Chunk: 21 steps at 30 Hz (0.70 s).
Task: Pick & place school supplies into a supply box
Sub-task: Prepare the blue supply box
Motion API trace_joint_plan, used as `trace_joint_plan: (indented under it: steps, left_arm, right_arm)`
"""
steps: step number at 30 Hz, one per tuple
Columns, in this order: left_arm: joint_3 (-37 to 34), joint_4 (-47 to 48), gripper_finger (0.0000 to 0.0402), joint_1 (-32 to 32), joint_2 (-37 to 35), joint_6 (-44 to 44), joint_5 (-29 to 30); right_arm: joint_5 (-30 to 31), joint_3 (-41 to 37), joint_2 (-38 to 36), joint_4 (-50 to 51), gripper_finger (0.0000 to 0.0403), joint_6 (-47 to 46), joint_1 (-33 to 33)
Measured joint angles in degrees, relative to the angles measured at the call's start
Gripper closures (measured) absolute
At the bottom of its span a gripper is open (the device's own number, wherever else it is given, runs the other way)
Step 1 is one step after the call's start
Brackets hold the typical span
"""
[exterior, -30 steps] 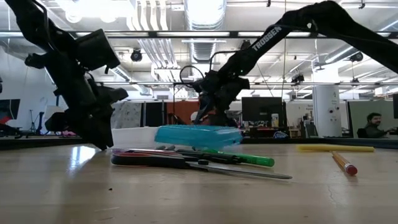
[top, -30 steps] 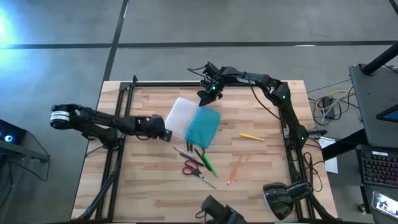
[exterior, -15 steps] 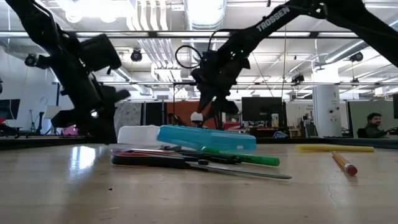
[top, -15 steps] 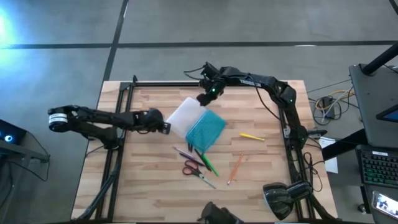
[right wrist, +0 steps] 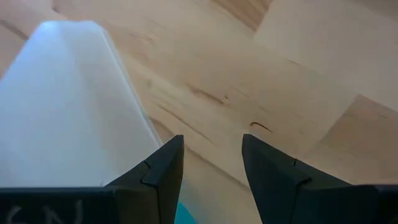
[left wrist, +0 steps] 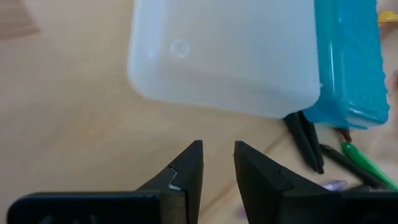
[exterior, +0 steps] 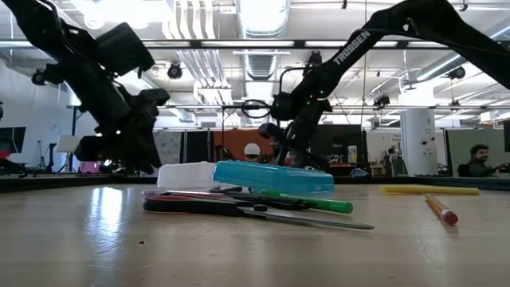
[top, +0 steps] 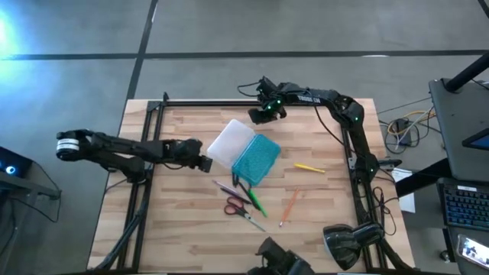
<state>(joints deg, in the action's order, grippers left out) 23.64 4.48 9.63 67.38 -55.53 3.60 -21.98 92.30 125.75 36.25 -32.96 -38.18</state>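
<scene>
Supply box (top: 243, 150) lies open at frame centre on the tabletop (top: 176, 221) — my left pincer (top: 205, 163) just left of it, right pincer (top: 258, 116) above, both released, empty.

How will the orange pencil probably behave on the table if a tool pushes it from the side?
The orange pencil looks thin, straight and rigid, so it would probably stay stiff and feel light. It lies flat and alone on the smooth wooden table, apart from the scissors, so a side push would likely roll or spin it rather than slide it cleanly.
</scene>
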Motion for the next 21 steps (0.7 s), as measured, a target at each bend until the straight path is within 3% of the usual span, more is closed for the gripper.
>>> trace_joint_plan:
  steps: [9, 16, 21]
  left_arm:
    - [0.47, -7.55, 0.0326, 0.43, 10.75, 0.14, 2.2]
    - [1.51, -7.23, 0.0326, 4.34, 11.64, 1.39, 5.53]
    - [1.79, -6.8, 0.0326, 7.65, 11.61, 4.44, 3.79]
  right_arm:
    - [-5.0, -3.66, -0.13, -1.55, 0.0248, -0.32, 0.28]
    - [-10.09, -4.33, -0.13, -0.94, 0.0248, 1.57, 2.23]
    - [-12.13, -4.38, -0.13, -0.62, 0.0248, 2.89, 3.75]
